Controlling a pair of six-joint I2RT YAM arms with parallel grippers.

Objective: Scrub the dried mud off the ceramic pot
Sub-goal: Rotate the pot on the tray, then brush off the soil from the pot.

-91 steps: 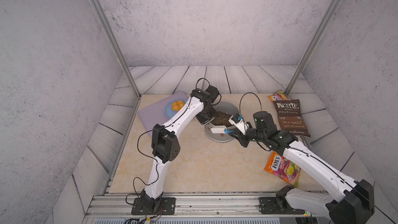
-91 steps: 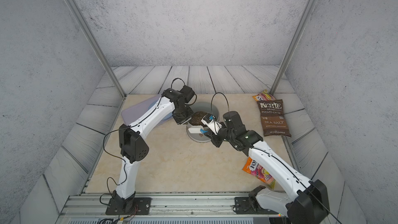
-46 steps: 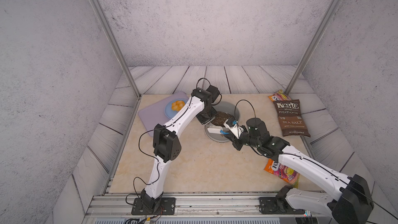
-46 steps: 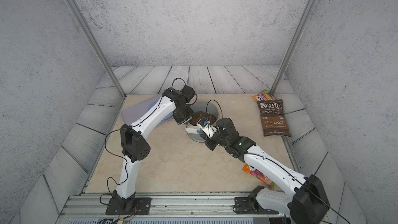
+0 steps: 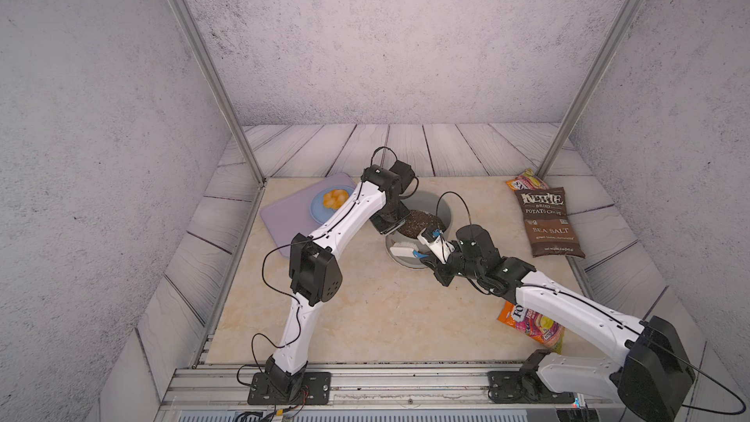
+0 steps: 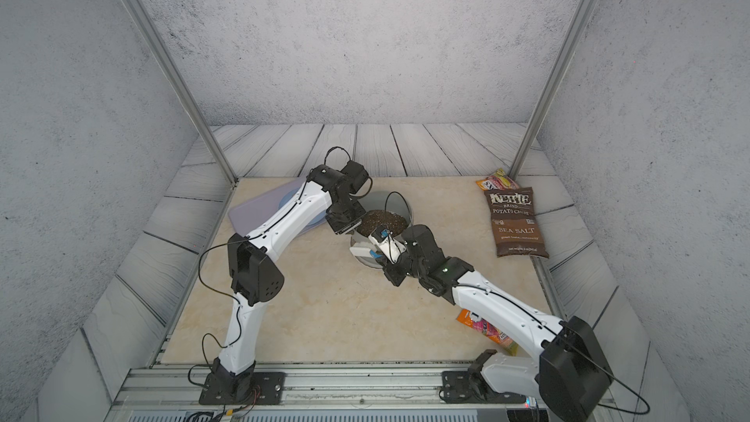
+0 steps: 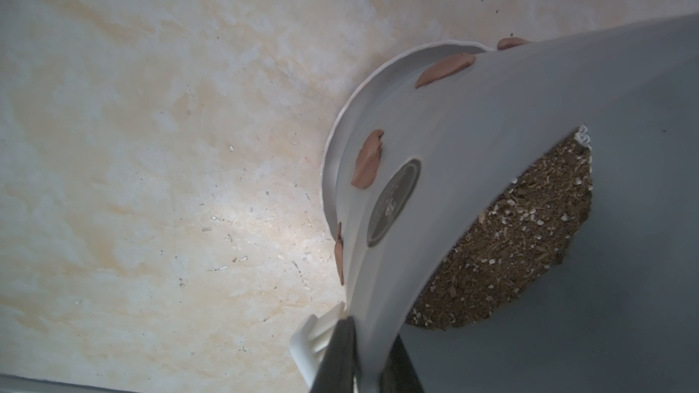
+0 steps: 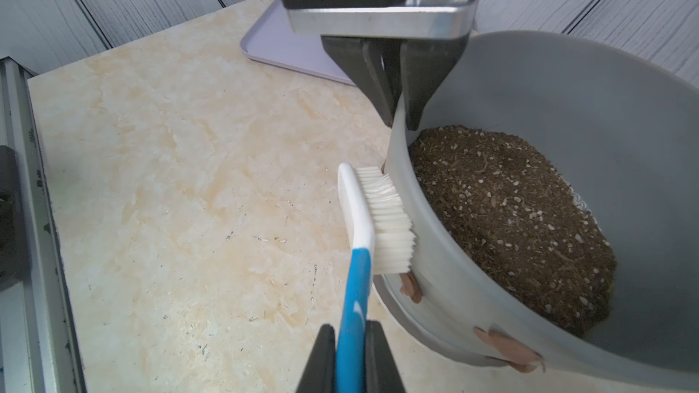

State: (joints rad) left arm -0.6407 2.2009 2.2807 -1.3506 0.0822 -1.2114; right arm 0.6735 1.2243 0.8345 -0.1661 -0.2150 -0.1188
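The grey ceramic pot [image 5: 443, 208] [image 6: 401, 205] holds dark speckled soil and stands on a pale saucer [image 7: 333, 153]. Brown blotches of dried mud [image 7: 368, 159] [image 8: 410, 286] stick to its outer wall. My left gripper [image 5: 391, 230] [image 7: 363, 364] is shut on the pot's rim, one finger inside and one outside, as the right wrist view shows [image 8: 397, 107]. My right gripper [image 5: 429, 261] [image 8: 350, 353] is shut on the blue handle of a brush [image 5: 401, 251] [image 6: 361, 252]. Its white bristles [image 8: 386, 221] press against the pot's outer wall, just above a mud blotch.
A purple tray [image 5: 284, 219] with a blue plate [image 5: 318, 213] of orange food lies behind the left arm. A brown chip bag [image 5: 550, 221] and a snack pack [image 5: 525, 182] lie at the right. An orange candy bag [image 5: 531, 324] lies under the right arm.
My right arm has shifted left and a little nearer, sliding the brush along the pot's front wall. The left gripper has kept its hold on the rim.
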